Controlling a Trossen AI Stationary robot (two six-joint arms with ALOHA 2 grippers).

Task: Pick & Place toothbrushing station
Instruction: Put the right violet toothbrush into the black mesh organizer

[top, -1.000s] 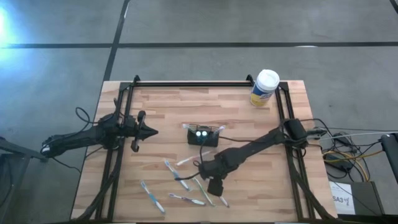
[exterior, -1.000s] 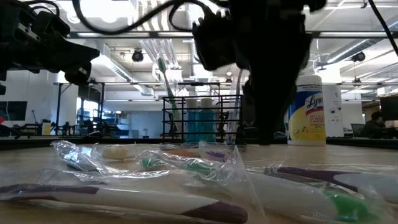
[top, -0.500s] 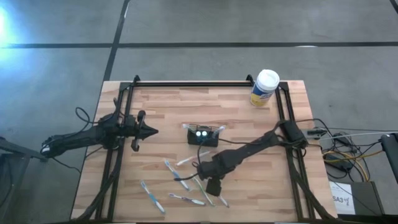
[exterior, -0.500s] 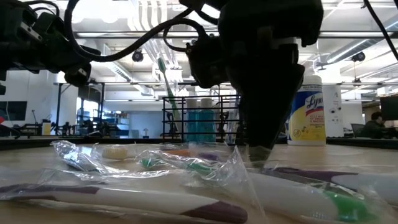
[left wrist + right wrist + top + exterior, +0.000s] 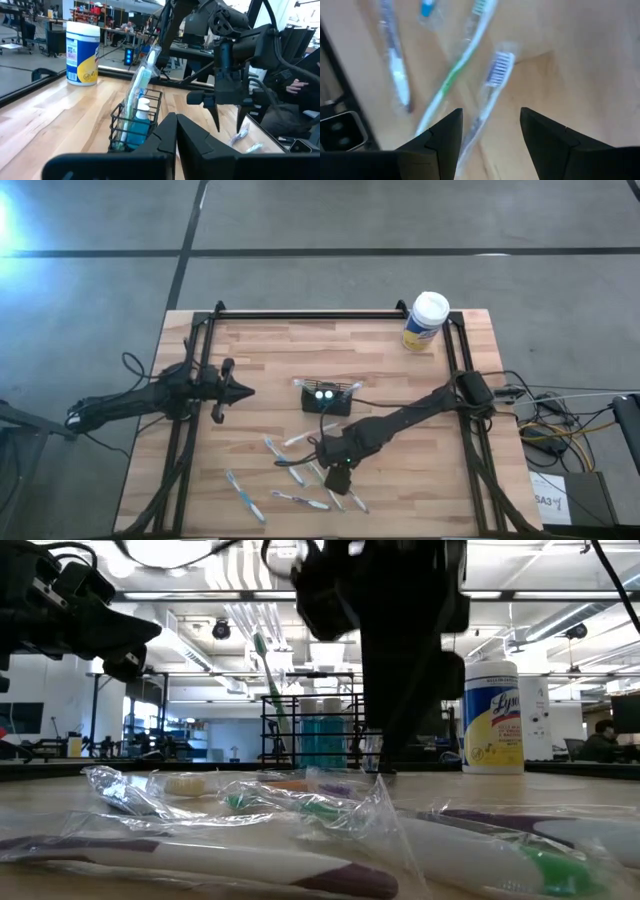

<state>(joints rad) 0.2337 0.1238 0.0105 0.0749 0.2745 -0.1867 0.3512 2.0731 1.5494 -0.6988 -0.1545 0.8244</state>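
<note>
Right wrist view: my right fingers [image 5: 487,145] stand open, empty, straddling a wrapped toothbrush [image 5: 487,95] lying lengthwise between them; the toothbrushing station [image 5: 328,398] sits mid-desk beyond. My left fingers [image 5: 243,391] wait shut.

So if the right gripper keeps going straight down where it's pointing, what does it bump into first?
Probably the clear-wrapped toothbrush with purple-and-white bristles. It lies on the wooden table right between the open right gripper fingers. The green-handled toothbrush sits just beside it, and depth is hard to judge.
</note>
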